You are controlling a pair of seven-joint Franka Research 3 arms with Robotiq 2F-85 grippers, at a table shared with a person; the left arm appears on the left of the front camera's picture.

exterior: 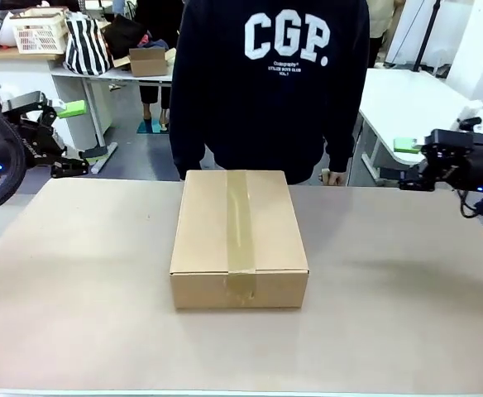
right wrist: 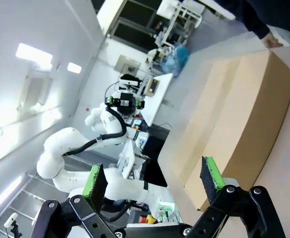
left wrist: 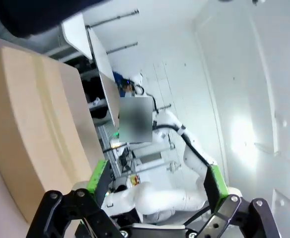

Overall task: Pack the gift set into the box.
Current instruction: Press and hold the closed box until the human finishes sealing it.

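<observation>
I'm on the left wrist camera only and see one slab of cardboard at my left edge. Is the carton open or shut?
Observer: Shut. In the front view the box has its flaps down, with tape running along the top seam and down the near face.
Operator: Where is the person?
Observer: Standing at the far edge of the table, right behind the box; one hand rests at the table edge.
Operator: And the grippers?
Observer: The left gripper and the right gripper hang off to either side, both open, neither touching the box.
</observation>
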